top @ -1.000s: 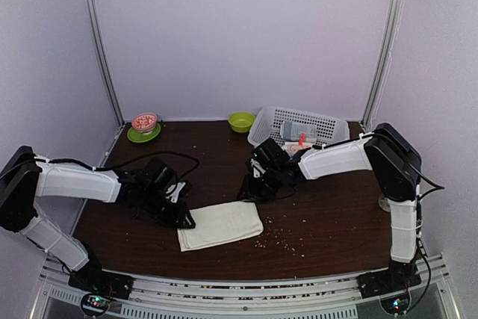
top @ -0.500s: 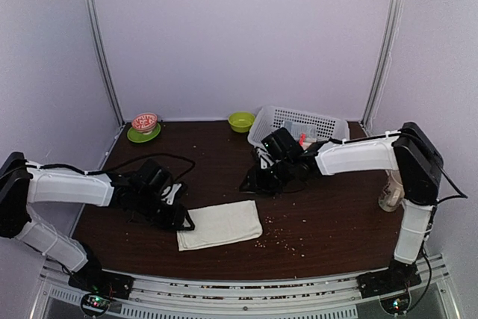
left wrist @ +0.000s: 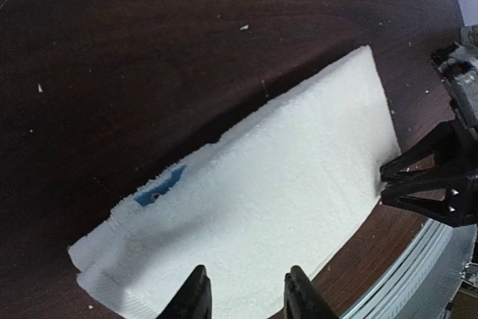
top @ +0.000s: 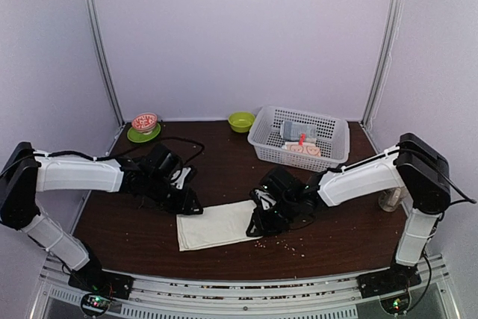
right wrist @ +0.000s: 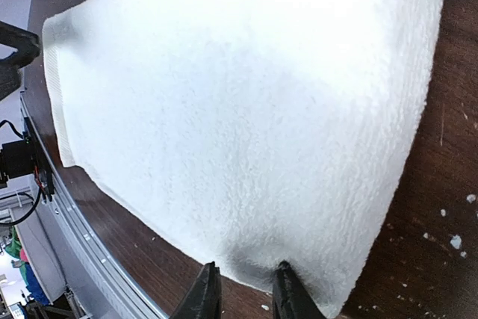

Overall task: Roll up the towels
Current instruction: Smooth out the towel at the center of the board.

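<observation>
The towel lies flat by the table's front edge, left claw half spread over one end, right claw barely parted at the other (nipping cloth or not, I can't tell). Catch only the top layer and the roll could start crooked.

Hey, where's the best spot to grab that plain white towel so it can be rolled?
Probably pinch a short end, coming straight down from above. The white towel lies flat as a long folded strip, so only its thin edges give a claw something to lift. The right claw is poised at one short end.
</observation>
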{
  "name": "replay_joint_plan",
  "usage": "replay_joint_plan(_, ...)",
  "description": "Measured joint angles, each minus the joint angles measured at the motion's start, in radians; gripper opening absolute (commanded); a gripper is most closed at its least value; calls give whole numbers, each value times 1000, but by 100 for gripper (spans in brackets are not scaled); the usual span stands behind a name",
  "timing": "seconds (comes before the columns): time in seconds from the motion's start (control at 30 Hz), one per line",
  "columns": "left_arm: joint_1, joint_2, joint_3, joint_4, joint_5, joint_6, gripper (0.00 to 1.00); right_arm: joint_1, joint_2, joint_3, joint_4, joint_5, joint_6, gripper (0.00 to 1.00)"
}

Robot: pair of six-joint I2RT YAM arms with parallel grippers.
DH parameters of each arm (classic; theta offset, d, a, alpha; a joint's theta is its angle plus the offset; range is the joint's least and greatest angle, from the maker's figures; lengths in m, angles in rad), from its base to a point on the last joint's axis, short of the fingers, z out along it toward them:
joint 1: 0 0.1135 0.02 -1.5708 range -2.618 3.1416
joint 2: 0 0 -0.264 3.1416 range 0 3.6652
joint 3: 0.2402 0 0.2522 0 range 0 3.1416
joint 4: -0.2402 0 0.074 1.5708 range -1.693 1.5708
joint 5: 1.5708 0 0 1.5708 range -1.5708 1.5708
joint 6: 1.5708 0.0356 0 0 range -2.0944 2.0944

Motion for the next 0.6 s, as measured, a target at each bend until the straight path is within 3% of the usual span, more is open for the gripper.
replay_joint_plan(0.4, 26, 73, -124, 101, -56, -24, 12, -3, -75, -170, 167, 4, 51, 27)
replay_joint_plan(0.53, 26, 69, -149, 155, -54, -30, 13, -3, -97, -181, 158, 5, 60, 34)
replay_joint_plan(0.6, 26, 64, -154, 164, -51, -31, 23, -3, -124, -181, 127, 13, 58, 40)
